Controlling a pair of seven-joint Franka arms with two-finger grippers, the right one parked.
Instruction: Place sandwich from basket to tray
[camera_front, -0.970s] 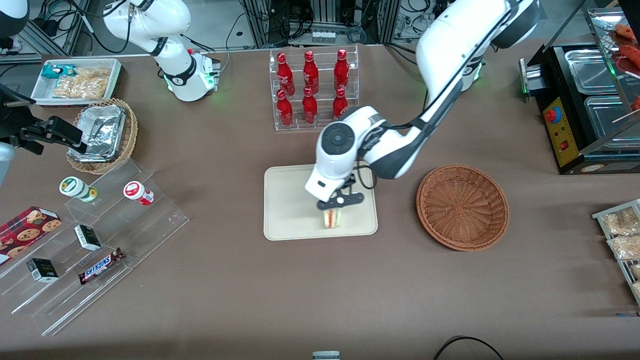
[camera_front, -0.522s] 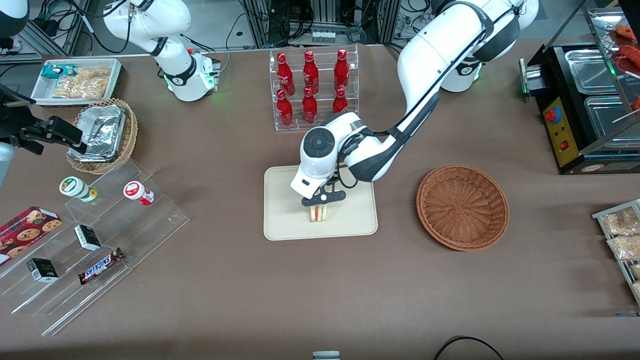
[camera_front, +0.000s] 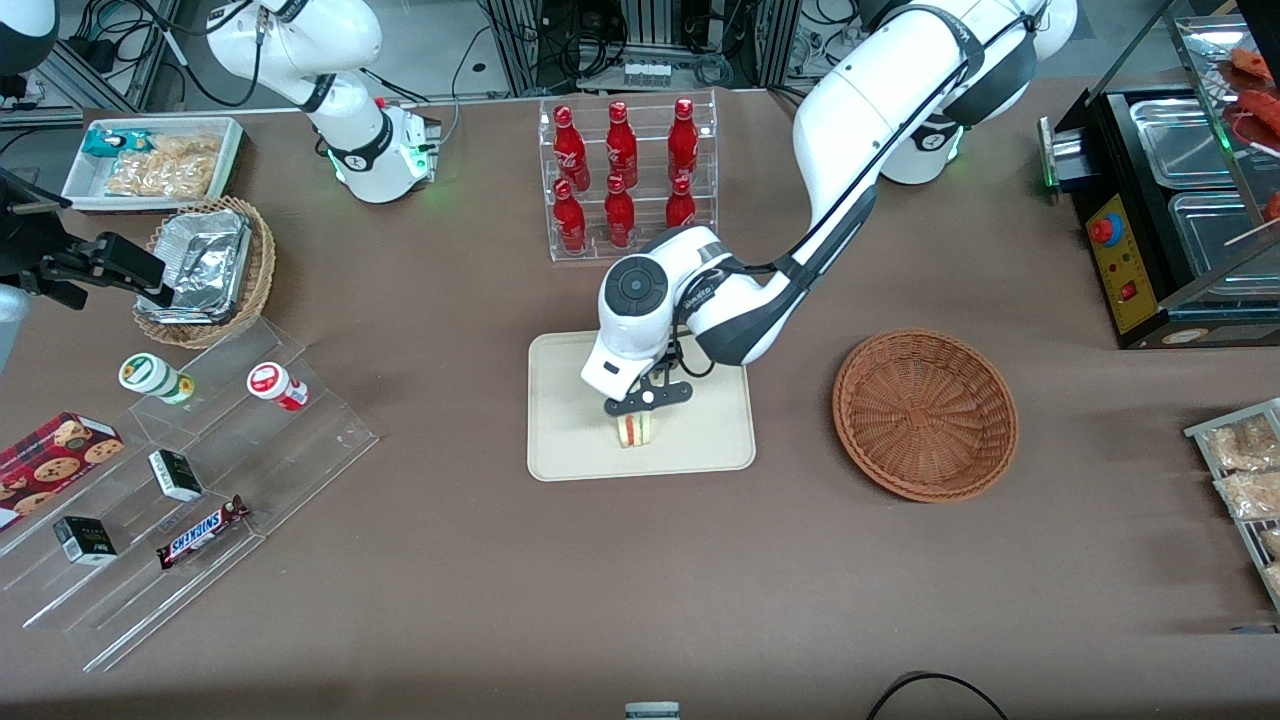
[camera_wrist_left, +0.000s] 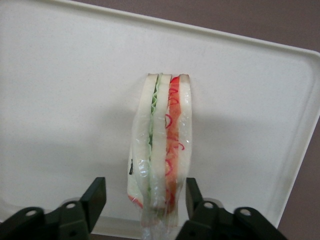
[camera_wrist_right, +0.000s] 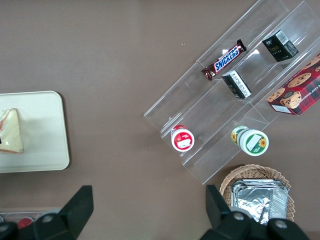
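Observation:
The sandwich (camera_front: 635, 430) stands on its edge on the cream tray (camera_front: 570, 400), about at the tray's middle. Its plastic wrap and its green, white and red layers show in the left wrist view (camera_wrist_left: 161, 150). My left gripper (camera_front: 640, 412) hangs directly over it and is open. One black finger (camera_wrist_left: 95, 196) stands clear of the bread and the other finger (camera_wrist_left: 193, 192) is just off the wrap. The reddish-brown basket (camera_front: 925, 415) sits empty beside the tray, toward the working arm's end. The right wrist view also catches the sandwich (camera_wrist_right: 11, 131) on the tray (camera_wrist_right: 42, 130).
A clear rack of red bottles (camera_front: 625, 175) stands farther from the camera than the tray. Toward the parked arm's end are clear stepped shelves with snacks (camera_front: 190, 480) and a lighter basket with foil containers (camera_front: 205, 270). A metal-tray warmer (camera_front: 1170, 200) stands at the working arm's end.
The arm carried the sandwich a short way across the tray toward the parked arm's end and lowered it. Since half a second ago it has barely shifted.

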